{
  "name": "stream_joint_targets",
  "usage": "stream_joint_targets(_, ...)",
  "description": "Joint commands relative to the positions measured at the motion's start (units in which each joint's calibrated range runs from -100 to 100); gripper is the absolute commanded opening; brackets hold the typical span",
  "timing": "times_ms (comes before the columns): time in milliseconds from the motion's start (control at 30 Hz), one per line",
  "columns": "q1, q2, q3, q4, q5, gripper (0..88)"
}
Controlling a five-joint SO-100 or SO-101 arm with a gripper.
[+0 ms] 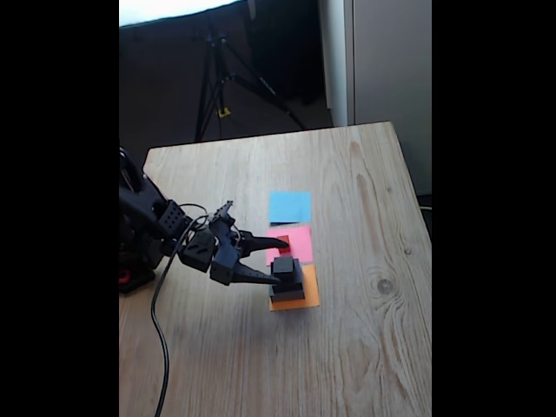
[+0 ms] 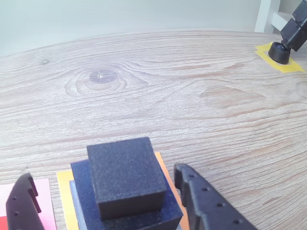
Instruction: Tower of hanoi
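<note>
small black cube (image 2: 125, 176) atop medium black block (image 2: 144, 215) on orange paper square (image 2: 64, 194), between open gripper (image 2: 108, 203) fingers

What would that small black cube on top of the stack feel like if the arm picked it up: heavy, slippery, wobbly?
Probably light: the small black cube has a grainy, matte, foam-like surface. That texture should grip rather than slip. Its flat faces mean it won't roll, and it sits squarely on the medium black block, so tipping seems unlikely. The open tool straddles it, fingers apart from its sides.
</note>
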Motion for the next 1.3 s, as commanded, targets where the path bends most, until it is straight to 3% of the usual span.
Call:
stream_joint_targets(0,-1.01,0.09,-1.22,-1.95,0.69,32.7)
stream_joint_targets(300,-2.26,4.56,-1.40,-7.13,0.69,31.5)
stream_joint_targets(1267,-2.77,4.41,-1.50,-7.13,0.69,17.0)
